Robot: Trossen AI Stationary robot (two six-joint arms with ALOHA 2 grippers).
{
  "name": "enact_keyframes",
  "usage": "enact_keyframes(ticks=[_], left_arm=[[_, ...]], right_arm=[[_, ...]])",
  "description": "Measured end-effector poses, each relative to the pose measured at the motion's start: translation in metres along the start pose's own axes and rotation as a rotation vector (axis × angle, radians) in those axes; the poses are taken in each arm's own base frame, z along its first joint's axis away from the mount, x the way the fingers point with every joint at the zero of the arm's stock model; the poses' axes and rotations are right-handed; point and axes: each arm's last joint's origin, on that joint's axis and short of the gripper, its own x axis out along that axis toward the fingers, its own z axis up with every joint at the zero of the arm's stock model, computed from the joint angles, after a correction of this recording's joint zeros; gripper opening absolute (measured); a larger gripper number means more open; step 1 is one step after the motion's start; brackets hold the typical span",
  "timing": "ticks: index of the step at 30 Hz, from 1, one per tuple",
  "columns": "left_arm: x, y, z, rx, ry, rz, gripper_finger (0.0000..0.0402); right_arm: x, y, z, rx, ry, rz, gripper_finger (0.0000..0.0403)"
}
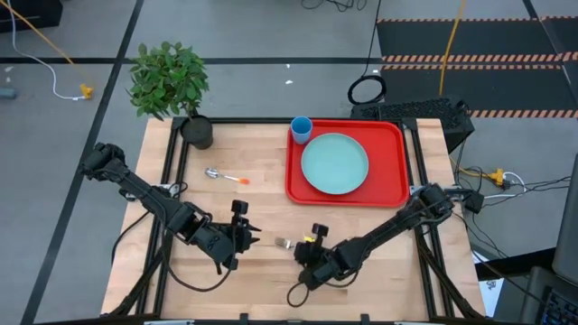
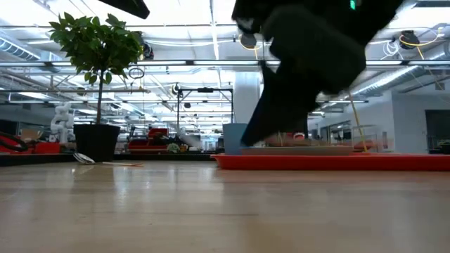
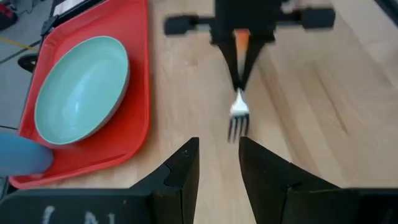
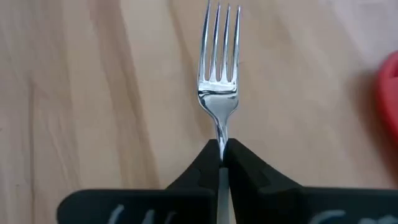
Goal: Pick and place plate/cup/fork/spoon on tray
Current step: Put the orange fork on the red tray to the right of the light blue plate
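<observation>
The fork (image 4: 219,74) is in my right gripper (image 4: 221,148), near the table's front middle (image 1: 285,242), with its tines toward the table's left. My left gripper (image 3: 217,163) is open and empty just left of the fork (image 3: 239,115), facing its tines; it also shows in the high view (image 1: 246,236). The teal plate (image 1: 334,163) lies on the red tray (image 1: 394,185) at the back right. The blue cup (image 1: 301,129) stands on the tray's far left corner. The spoon (image 1: 225,176) lies on the wood left of the tray. My right gripper pinches the fork's thin neck (image 4: 220,138) just behind the tines between its two shut fingers. The fingers lie along the fork, coming from the table's right. The orange handle (image 3: 241,41) runs back between them. I cannot tell whether the fork is clear of the table.
A potted plant (image 1: 194,129) stands at the table's back left corner, near the spoon. The tray's raised rim (image 2: 330,161) lies behind and right of both grippers. Bare wood lies between the grippers and the tray.
</observation>
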Motion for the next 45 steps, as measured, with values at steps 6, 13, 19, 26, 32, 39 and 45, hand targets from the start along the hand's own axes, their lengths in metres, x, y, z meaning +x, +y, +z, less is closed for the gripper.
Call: enact_keyframes(ticks=[6,13,19,26,32,39,45], left_arm=[[0.004,0.007,0.0,0.059,0.011,0.019,0.0115],[0.009,0.018,-0.001,0.118,0.028,0.046,0.0115],[0.014,0.031,-0.002,0.133,0.048,0.075,0.0115],[0.019,0.044,-0.003,0.132,0.069,0.106,0.0115],[0.023,0.054,-0.004,0.129,0.083,0.129,0.0115],[0.025,0.062,-0.006,0.105,0.094,0.149,0.0115],[0.027,0.068,-0.003,0.075,0.062,0.168,0.0115]], right_arm=[[-0.013,-0.026,0.017,0.049,0.02,-0.052,0.0002],[-0.031,-0.058,0.035,0.072,0.019,-0.117,0.0001],[-0.047,-0.085,0.035,0.089,-0.07,-0.246,0.0002],[-0.065,-0.133,0.016,0.198,-0.116,-0.33,0.0002],[-0.069,-0.172,-0.017,0.306,-0.104,-0.379,0.0003],[-0.069,-0.21,-0.049,0.415,-0.103,-0.498,0.0002],[-0.07,-0.237,-0.062,0.478,-0.037,-0.611,0.0001]])
